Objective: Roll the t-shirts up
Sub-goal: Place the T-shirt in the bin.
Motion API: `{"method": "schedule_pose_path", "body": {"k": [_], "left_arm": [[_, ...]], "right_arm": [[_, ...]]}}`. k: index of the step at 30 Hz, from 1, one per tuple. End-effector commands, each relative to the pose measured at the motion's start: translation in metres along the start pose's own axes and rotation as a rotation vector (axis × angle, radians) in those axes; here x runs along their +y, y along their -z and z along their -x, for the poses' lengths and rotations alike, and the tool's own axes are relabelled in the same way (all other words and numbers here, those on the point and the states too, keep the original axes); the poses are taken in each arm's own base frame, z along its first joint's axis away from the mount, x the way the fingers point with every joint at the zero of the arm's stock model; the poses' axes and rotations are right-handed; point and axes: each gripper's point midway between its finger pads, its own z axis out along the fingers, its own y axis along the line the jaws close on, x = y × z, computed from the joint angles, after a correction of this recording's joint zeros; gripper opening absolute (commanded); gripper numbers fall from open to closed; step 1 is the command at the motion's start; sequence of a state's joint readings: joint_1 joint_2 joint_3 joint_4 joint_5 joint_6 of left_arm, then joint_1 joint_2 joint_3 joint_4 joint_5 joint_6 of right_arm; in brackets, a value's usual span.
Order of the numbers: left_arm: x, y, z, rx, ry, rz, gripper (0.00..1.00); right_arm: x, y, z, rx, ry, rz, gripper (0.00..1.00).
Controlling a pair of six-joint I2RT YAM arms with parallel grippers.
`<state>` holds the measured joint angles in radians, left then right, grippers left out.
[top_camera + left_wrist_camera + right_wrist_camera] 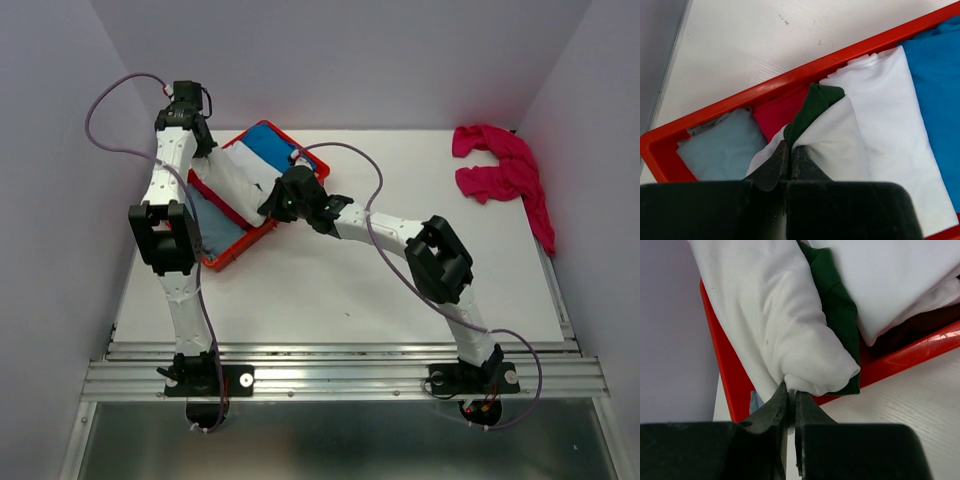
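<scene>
Cream-white t-shirt (232,178) is held as a loose roll above the red tray (240,247), upper left of centre in the top view. One end of the roll points to the upper left and the other to the lower right.

Left gripper (789,146), bottom centre of the left wrist view: jaws pressed together, pinching a fold of the cream-white t-shirt. Its dark green fabric (816,102) pokes out just above the fingertips.

Right gripper (791,389), bottom centre of the right wrist view: jaws pressed together, pinching the rounded end of the same roll at the tray's edge. That end hangs slightly past the red rim, over the desk (350,290).

In the tray:
- Blue cloth (270,145) lies at the upper end, separated from the roll by another white cloth.
- Light blue cloth (205,228) lies at the left side, beside the roll and partly under the left arm.

Pink t-shirt (503,170) lies crumpled and unrolled on the desk at the upper right of the top view, near the right wall. It is well apart from the tray and both grippers.
</scene>
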<state>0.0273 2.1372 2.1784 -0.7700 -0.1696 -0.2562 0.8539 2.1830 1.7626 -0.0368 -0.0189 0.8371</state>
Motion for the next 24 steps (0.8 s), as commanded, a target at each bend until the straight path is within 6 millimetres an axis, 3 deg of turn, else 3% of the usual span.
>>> {"method": "schedule_pose_path", "body": {"k": [1, 10, 24], "left_arm": [[0.003, -0.003, 0.053, -0.159, 0.02, -0.015, 0.0], [0.017, -0.04, 0.039, -0.115, -0.012, 0.051, 0.0], [0.028, -0.072, 0.03, -0.093, -0.011, 0.12, 0.0]], "right_arm": [[0.032, -0.004, -0.013, 0.046, 0.027, 0.088, 0.01], [0.026, -0.012, -0.03, 0.087, 0.022, 0.083, 0.01], [0.032, -0.03, -0.044, 0.136, 0.016, 0.105, 0.01]]}}
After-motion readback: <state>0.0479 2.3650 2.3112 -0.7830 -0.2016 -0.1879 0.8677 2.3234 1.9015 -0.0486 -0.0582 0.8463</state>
